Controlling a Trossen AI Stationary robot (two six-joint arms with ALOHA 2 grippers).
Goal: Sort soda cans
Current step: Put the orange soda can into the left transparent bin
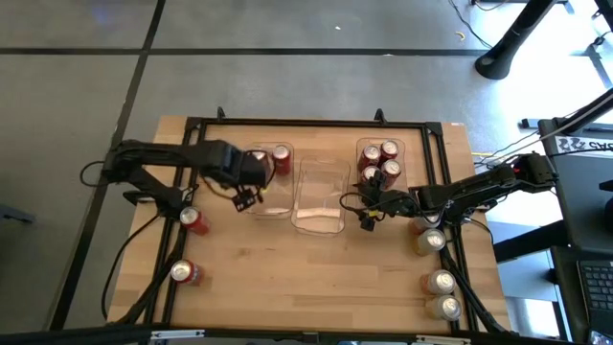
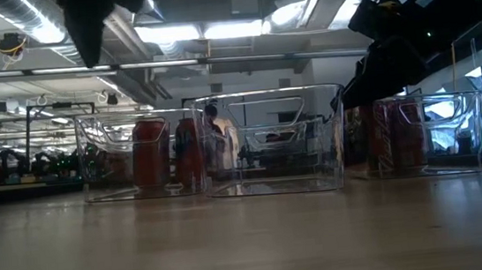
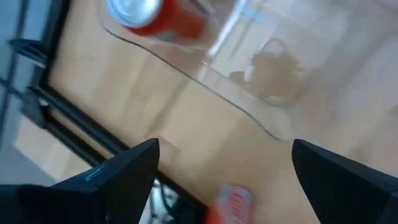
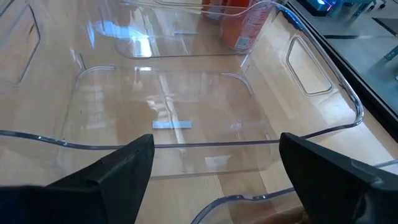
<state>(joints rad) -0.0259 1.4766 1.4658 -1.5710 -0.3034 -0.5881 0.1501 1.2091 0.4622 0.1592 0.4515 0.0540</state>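
Both my grippers empty, fingers spread. Right gripper [image 1: 367, 218] hovers at the middle bin [image 1: 319, 196]; nearest pale can [image 1: 430, 241] stands upright just toward the right edge (right arm's reach). Left gripper [image 1: 247, 197] sits by the left bin [image 1: 271, 182]; red can [image 1: 194, 221] upright just beside it toward the left edge.

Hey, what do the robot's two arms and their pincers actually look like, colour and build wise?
Both arms are dark, almost black, built of slim jointed segments with loose black cables trailing beside them. The left pincer sits on a bulkier boxy wrist block; the right pincer ends a thinner, lankier arm. In the wrist views each shows two broad, flat, matte black fingers with angled edges.
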